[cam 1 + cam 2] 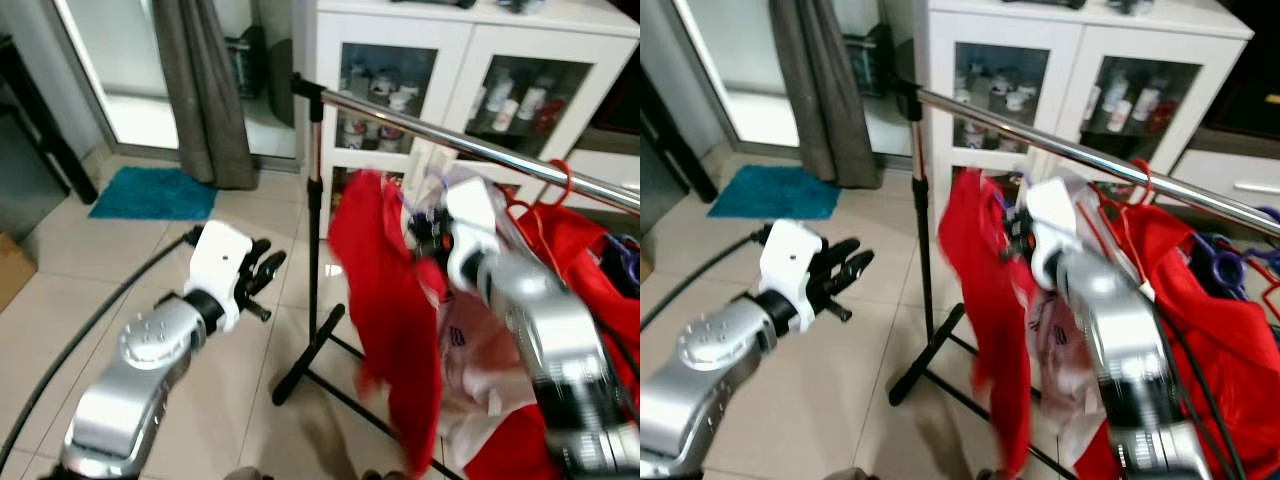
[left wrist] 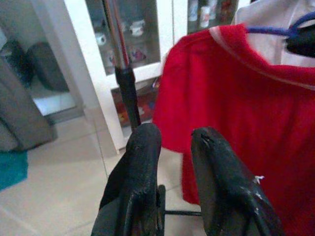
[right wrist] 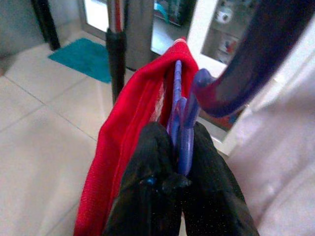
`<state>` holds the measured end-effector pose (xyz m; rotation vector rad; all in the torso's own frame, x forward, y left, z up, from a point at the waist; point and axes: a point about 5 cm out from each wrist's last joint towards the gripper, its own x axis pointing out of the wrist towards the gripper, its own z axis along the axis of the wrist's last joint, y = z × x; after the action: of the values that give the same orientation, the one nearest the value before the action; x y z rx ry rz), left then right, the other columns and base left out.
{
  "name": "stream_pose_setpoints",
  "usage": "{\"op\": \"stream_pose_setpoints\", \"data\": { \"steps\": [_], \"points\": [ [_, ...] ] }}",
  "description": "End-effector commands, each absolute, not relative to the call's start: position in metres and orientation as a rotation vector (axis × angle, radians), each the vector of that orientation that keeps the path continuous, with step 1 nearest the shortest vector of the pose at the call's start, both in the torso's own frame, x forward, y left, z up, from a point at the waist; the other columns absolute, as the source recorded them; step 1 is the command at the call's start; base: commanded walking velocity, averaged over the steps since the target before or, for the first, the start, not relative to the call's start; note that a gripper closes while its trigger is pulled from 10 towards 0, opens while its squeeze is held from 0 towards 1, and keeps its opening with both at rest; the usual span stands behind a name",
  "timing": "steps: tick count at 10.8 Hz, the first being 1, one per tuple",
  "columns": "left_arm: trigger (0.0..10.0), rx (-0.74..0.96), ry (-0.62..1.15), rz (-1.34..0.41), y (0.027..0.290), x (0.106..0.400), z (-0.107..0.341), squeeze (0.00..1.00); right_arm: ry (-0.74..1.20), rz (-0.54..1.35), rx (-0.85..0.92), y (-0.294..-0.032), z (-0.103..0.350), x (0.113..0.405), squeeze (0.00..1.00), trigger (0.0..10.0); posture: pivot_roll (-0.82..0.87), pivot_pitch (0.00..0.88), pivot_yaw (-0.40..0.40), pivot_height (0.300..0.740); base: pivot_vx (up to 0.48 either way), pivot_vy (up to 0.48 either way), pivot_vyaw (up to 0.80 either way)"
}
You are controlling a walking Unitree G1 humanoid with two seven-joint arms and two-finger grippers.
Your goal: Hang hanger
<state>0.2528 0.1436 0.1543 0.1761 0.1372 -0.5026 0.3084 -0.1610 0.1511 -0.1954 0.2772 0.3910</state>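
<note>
A purple hanger (image 3: 181,123) carries a red shirt (image 1: 385,290). My right gripper (image 3: 174,135) is shut on the hanger's neck, and its hook (image 3: 246,69) curves up beyond the fingertips. In the eye views that gripper (image 1: 425,232) holds the shirt just below the chrome rail (image 1: 480,148), near the rail's left end post (image 1: 314,200). My left gripper (image 1: 265,280) hovers open over the floor to the left of the post, with nothing between its fingers (image 2: 142,162).
Red hangers (image 1: 550,190) and red garments (image 1: 590,260) hang further right on the rail, with purple hangers (image 1: 1230,265) beyond. A white glass-door cabinet (image 1: 450,70) stands behind. The rack's black foot (image 1: 300,375), a curtain (image 1: 205,90) and a teal mat (image 1: 155,193) are on the tiled floor.
</note>
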Motion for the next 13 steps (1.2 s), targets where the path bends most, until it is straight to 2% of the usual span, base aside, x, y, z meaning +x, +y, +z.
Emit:
{"op": "stream_pose_setpoints", "data": {
  "steps": [1,2,3,5,6,10,13],
  "points": [
    [10.0,0.192,0.135,-0.491,0.143,0.251,0.153,0.00,0.219,0.379,-0.208,-0.159,0.165,0.306,0.00,0.9,0.07,0.000,0.009,0.740,0.000,0.000,0.00],
    [10.0,0.176,0.150,-0.483,0.142,0.250,0.150,0.00,0.203,0.373,-0.244,-0.159,0.160,0.296,0.00,9.2,0.06,0.000,0.004,0.740,0.000,0.000,0.00],
    [10.0,0.192,0.154,-0.458,0.144,0.249,0.148,0.00,0.192,0.326,-0.253,-0.160,0.144,0.280,0.00,10.0,0.06,0.000,-0.008,0.740,0.000,0.000,0.00],
    [10.0,0.183,0.150,-0.432,0.146,0.249,0.146,0.00,0.195,0.290,-0.189,-0.160,0.136,0.271,0.00,10.0,0.06,0.000,-0.018,0.740,0.000,0.000,0.00],
    [10.0,0.153,0.152,-0.395,0.151,0.247,0.141,0.00,0.211,0.244,-0.066,-0.160,0.128,0.260,0.00,10.0,0.06,0.001,-0.024,0.740,0.000,0.000,0.00],
    [10.0,0.119,0.158,-0.350,0.155,0.244,0.134,0.00,0.233,0.208,-0.034,-0.159,0.118,0.251,0.00,10.0,0.05,0.005,-0.035,0.740,0.000,0.000,0.00],
    [10.0,0.120,0.158,-0.354,0.155,0.244,0.133,0.00,0.240,0.196,-0.041,-0.159,0.115,0.250,0.00,10.0,0.05,0.006,-0.033,0.740,-0.270,0.000,0.00]
  ]
}}
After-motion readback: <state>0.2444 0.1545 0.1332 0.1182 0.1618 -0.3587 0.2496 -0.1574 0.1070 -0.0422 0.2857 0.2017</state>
